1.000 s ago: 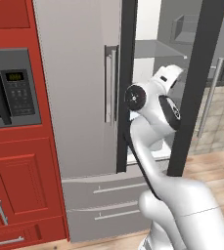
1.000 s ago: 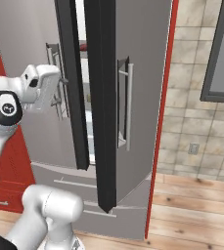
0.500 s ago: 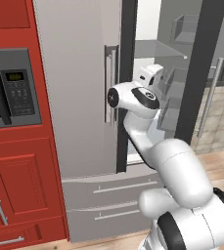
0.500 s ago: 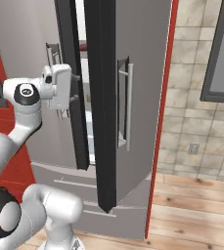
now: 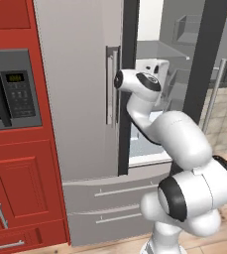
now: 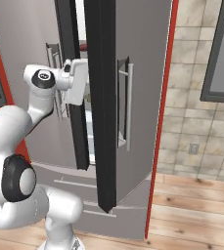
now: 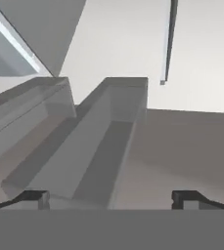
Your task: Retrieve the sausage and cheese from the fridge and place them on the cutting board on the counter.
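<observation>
The grey fridge [image 5: 80, 99] stands with its left door shut and its right door [image 6: 133, 73] swung open. My gripper [image 7: 111, 197] is open, with nothing between its fingertips [image 7: 35, 197]. My hand [image 5: 157, 69] reaches into the gap between the two doors at upper-shelf height, and it looks along translucent shelf bins [image 7: 103, 141] inside. In the right base view the hand [image 6: 77, 80] sits just left of the open door's dark edge. The sausage and the cheese are hidden. The cutting board and the counter are out of view.
A black-and-grey microwave [image 5: 11, 94] is set in red cabinets left of the fridge. Fridge drawers [image 5: 110, 198] lie below the arm. The open door's dark edge [image 6: 101, 122] stands close on the hand's right. A tiled wall [image 6: 196, 122] and wood floor lie further right.
The arm has folded upward, and the hand has swung across into the gap between the fridge doors. The gripper has stayed open.
</observation>
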Tool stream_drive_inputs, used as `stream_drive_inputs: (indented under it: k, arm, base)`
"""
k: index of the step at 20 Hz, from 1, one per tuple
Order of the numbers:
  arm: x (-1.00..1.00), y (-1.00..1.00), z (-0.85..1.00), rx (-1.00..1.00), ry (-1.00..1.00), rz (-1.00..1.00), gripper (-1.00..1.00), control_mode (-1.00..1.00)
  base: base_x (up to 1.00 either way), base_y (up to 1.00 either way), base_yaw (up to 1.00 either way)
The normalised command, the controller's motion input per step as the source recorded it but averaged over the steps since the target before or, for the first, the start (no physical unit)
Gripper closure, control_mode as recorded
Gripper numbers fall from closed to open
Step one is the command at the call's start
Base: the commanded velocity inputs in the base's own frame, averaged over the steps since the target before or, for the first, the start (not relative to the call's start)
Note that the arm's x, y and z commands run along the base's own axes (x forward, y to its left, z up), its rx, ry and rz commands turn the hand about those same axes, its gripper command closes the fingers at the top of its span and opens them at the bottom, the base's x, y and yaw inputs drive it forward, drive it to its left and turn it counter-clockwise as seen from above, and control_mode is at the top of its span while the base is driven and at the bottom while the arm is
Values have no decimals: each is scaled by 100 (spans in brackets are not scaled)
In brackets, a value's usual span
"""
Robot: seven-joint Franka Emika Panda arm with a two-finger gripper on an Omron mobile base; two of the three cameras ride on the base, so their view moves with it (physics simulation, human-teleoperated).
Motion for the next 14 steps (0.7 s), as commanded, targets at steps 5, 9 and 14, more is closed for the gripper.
stream_drive_inputs:
  k: [5,9,14]
  arm:
    - [-7,-75,-31,-12,19,-10,-100,-100]
    - [-83,-88,-41,-14,14,-13,-100,-100]
    - [-100,-100,-19,-9,20,-15,-100,-100]
  base:
    - [0,0,0]
    - [0,0,0]
    - [0,0,0]
